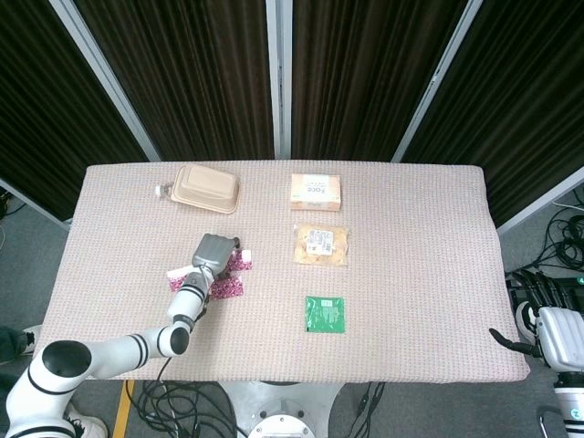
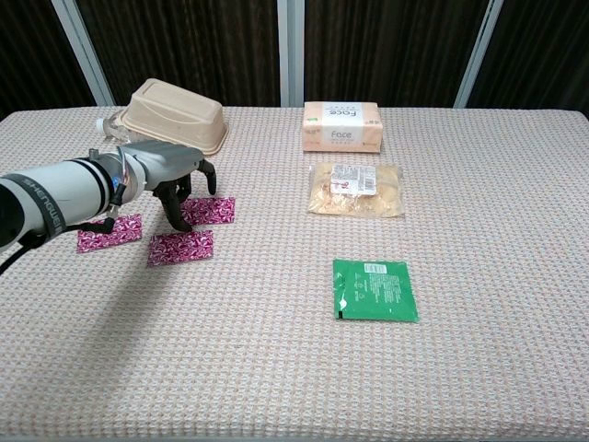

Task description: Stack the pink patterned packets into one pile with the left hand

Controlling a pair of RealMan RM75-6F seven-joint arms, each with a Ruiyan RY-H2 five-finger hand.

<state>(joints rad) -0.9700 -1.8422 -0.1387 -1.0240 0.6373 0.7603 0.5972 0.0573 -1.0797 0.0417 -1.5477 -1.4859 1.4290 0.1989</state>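
Three pink patterned packets lying flat on the woven table cloth (image 2: 276, 368), left of centre: far packet (image 2: 210, 210), near packet (image 2: 180, 248) at its 7 o'clock and just apart from it, left packet (image 2: 109, 232) at 9 o'clock of the near one. None stacked yet.

Left hand (image 2: 166, 170) arched over the far packet's left end, fingers (image 2: 187, 220) spread and pointing down, tips at or on the cloth beside that packet; touching or not, cannot tell. Nothing held.

Chest view showing all three packets separately; head view hiding much under the left hand (image 1: 214, 252), with only pink slivers of the far packet (image 1: 243, 262) at its 3 o'clock and the near packet (image 1: 228, 288) at its 5 o'clock.

Beige lidded tray (image 2: 175, 115) at 12 o'clock of the hand. Tissue box (image 2: 342, 126) at the table's 12 o'clock, snack bag (image 2: 356, 189) just in front of it, green sachet (image 2: 374, 289) at 6 o'clock of the bag.

Right hand (image 1: 534, 319) seen only from the head camera, off the table's edge at 4 o'clock; finger state cannot be told.
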